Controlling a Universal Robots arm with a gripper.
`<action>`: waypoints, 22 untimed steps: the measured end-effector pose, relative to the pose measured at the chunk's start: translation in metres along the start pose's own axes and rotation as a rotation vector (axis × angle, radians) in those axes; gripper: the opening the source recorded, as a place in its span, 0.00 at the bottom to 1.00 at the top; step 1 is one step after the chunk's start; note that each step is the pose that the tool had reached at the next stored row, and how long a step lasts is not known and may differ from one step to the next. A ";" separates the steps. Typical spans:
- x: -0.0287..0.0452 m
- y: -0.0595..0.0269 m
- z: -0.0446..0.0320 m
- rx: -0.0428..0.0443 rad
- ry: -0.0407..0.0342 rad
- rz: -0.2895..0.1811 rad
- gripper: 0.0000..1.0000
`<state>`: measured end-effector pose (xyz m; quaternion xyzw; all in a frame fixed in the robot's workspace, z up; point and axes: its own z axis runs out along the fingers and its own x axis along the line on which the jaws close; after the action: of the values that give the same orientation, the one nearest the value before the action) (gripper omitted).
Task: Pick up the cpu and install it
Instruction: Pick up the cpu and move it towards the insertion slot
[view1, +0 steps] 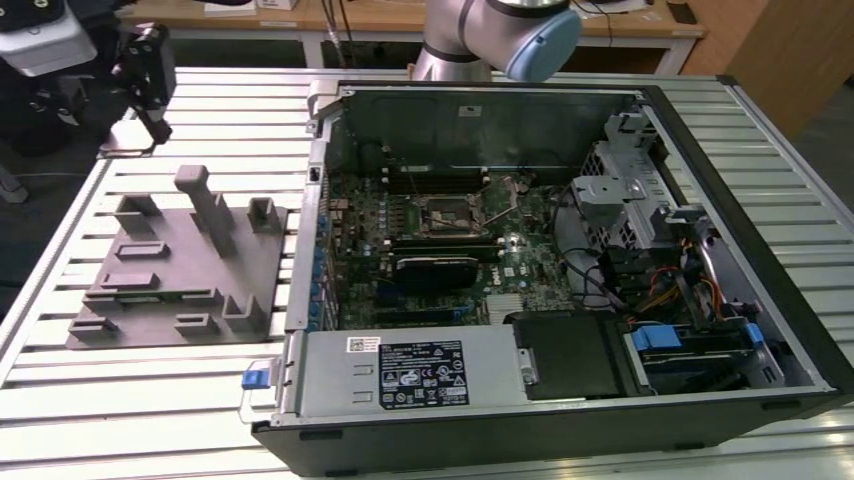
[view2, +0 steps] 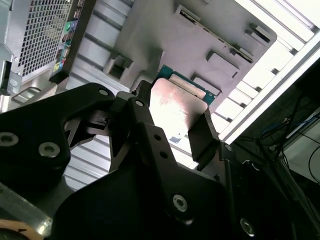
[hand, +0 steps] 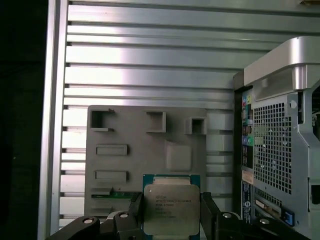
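- Gripper – its two black fingers are clamped on opposite edges of the cpu, which sits squarely between them with its silvery lid facing the first wrist view.
- In the second wrist view the gripper has the same hold. The cpu juts out past the fingertips, with a thin green edge along its far side.
- Both gripped edges of the chip are hidden behind the finger pads, and the gripper's body covers its near edge.
- Several lines of dark print cross the lid, too small to make out.
- Beyond the held chip, and apart from it, lies the grey fixture on the slatted table.
- In the exterior view the gripper hangs over the table's edge, with the fixture just below it in the picture.
- To the right of the gripper stands the open computer case – a white label on its metal box, the text unreadable.
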<state>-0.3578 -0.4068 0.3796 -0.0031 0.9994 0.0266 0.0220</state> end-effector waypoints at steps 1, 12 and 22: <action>-0.0037 -0.0001 0.0001 0.0000 0.0003 0.000 0.54; -0.0441 -0.0003 0.0019 0.0000 0.0028 0.000 0.54; -0.0825 -0.0006 0.0036 0.0000 0.0060 0.000 0.54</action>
<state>-0.2752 -0.4068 0.3797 -0.0030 0.9995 0.0266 0.0190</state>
